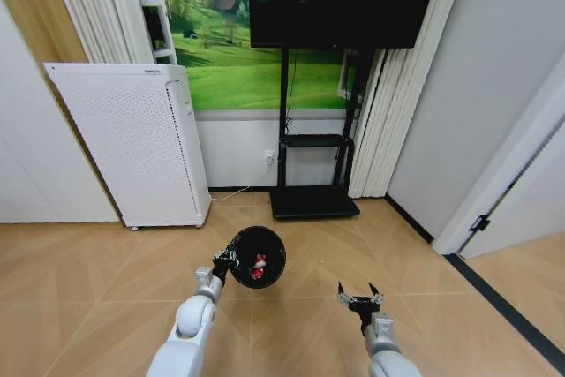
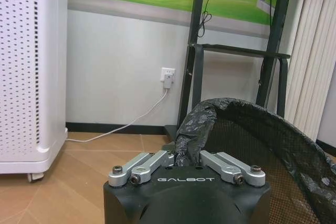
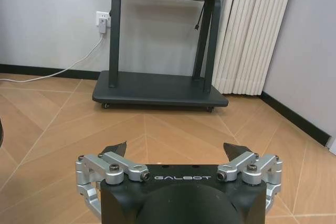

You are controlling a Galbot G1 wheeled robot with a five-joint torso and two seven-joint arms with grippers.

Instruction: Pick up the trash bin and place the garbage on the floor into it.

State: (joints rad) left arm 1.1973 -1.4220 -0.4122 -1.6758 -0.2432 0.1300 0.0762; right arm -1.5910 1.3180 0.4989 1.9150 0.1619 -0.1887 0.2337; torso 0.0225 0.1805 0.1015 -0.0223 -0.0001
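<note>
The trash bin (image 1: 266,232), small, round and black with a dark liner, hangs just above the wooden floor in front of me. My left gripper (image 1: 224,263) is shut on its near-left rim. In the left wrist view the gripper (image 2: 187,153) pinches the crumpled liner at the rim of the bin (image 2: 273,124). Inside the bin lie red and red-and-white bits of garbage (image 1: 258,266). Low at the right, my right gripper (image 1: 359,296) is open and holds nothing. In the right wrist view the gripper (image 3: 176,148) hovers over bare floor.
A tall white perforated appliance (image 1: 132,143) stands against the left wall. A black wheeled screen stand (image 1: 313,201) sits straight ahead, and a cable runs from the white appliance to a wall socket (image 2: 167,77). Curtains and a door frame (image 1: 508,174) close the right side.
</note>
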